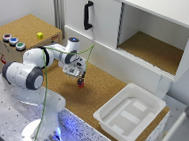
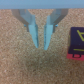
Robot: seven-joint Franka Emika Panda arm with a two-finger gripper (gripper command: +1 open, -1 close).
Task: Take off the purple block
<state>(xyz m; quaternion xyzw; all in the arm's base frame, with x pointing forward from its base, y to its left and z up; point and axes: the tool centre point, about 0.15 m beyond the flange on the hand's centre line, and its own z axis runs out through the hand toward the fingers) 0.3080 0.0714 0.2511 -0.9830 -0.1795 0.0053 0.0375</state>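
Note:
In the wrist view the purple block (image 2: 76, 42) is a dark cube with yellow marks on one face, sitting on a red block beside my gripper (image 2: 41, 46). A strip of red (image 2: 75, 56) shows along one of its edges. The two pale blue fingers (image 2: 34, 31) converge to a narrow gap with only cork between them, and they hold nothing. In the exterior view my gripper (image 1: 79, 77) points down at the cork counter, with the purple block right at its tips. The purple block can be made out there as a dark top above the red block.
A white tray (image 1: 128, 112) stands at the counter's front, on the exterior view's right. A cork-topped box (image 1: 23, 28) on the left carries a small yellow cube (image 1: 39, 35) and coloured buttons (image 1: 13, 41). A white cabinet (image 1: 143, 29) with an open compartment runs behind.

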